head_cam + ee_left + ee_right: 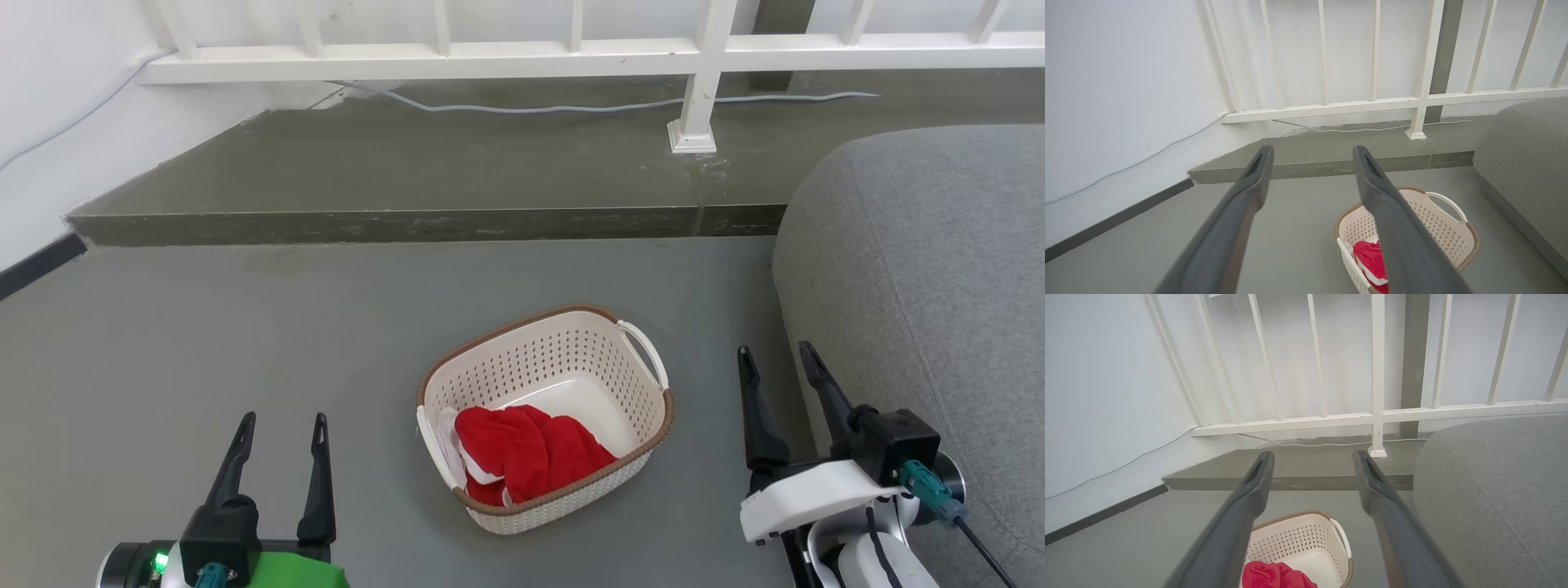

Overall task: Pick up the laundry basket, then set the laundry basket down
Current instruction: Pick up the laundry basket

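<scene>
The laundry basket (pixel 633 384) stands on the grey floor between my arms, cream-white with a brown rim, holding red and white clothes (pixel 526 449). One white handle (pixel 645 351) shows on its far right side. My left gripper (pixel 282 425) is open at the lower left, well clear of the basket. Open too, my right gripper (pixel 775 355) sits to the basket's right, beside the sofa. The left wrist view has the basket (pixel 1447 232) partly behind one finger (pixel 1392 228). In the right wrist view the basket (pixel 1302 539) lies low between my fingers (pixel 1237 526).
A grey sofa (pixel 931 310) fills the right side, close to my right arm. A raised concrete step (pixel 424 224) runs across behind the basket, with a white railing (pixel 702 57) and a cable (pixel 571 106) on it. A white wall (pixel 49 122) closes the left.
</scene>
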### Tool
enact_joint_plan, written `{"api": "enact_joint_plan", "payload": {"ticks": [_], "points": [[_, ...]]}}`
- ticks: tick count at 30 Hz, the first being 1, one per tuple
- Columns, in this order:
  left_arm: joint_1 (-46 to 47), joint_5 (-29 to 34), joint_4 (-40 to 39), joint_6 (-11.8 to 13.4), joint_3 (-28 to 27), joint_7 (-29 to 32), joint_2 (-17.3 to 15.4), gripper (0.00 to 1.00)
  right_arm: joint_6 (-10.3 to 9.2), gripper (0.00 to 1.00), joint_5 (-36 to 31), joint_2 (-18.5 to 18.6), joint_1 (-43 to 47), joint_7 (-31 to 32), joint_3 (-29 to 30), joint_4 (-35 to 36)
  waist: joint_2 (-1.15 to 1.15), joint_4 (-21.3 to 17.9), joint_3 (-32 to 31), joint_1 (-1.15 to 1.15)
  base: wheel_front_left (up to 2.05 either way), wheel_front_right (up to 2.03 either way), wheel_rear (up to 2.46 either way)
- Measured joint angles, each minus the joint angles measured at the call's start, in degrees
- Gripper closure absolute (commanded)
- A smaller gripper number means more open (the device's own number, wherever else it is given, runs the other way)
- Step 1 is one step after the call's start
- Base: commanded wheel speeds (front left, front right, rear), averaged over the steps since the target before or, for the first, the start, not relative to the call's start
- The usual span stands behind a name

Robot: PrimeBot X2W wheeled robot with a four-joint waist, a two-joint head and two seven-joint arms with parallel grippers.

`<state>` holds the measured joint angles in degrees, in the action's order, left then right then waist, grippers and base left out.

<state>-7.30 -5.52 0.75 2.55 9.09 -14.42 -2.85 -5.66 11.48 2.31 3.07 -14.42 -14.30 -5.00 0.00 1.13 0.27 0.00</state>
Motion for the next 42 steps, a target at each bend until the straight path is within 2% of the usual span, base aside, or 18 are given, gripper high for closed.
{"api": "enact_joint_plan", "payload": {"ticks": [16,25,42], "points": [[1.5,-1.7,-1.2,0.0,-1.4,0.0,0.0,0.0,-0.49,0.0,0.0,0.0,-0.6,0.0,1.0,1.4,0.0,0.1,4.0,0.0,0.0,0.0,0.0],[5.8,-4.9,-0.1,-0.6,-2.3,0.0,0.1,0.0,-0.52,0.0,0.9,0.0,-5.7,0.0,1.7,2.1,0.0,0.2,10.0,0.0,0.0,0.0,0.0],[15.4,-6.9,7.9,-1.6,-3.2,0.0,0.4,0.0,-0.57,0.0,1.1,0.3,-15.6,0.0,2.2,1.9,0.0,-0.6,22.5,0.0,0.0,0.0,0.0]]}}
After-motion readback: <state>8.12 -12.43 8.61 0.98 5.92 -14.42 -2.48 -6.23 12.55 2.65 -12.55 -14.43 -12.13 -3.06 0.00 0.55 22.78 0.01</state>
